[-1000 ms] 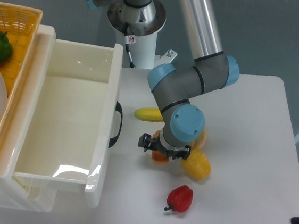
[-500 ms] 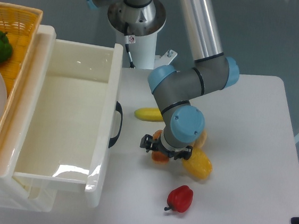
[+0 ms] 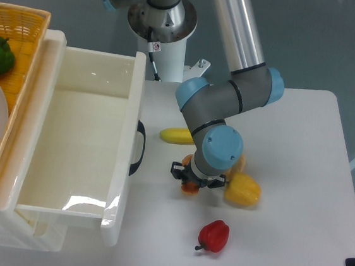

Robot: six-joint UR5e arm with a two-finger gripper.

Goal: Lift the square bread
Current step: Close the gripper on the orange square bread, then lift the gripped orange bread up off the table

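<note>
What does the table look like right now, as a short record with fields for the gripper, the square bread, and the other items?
gripper: low over the table, around the square bread; open or shut unclear
square bread: orange-brown, mostly hidden under the wrist
yellow pepper: blurred, right of the gripper
red pepper: nearer the front edge, apart from the rest
banana: behind the gripper, near the bin handle
white bin: left, nothing visible inside
</note>
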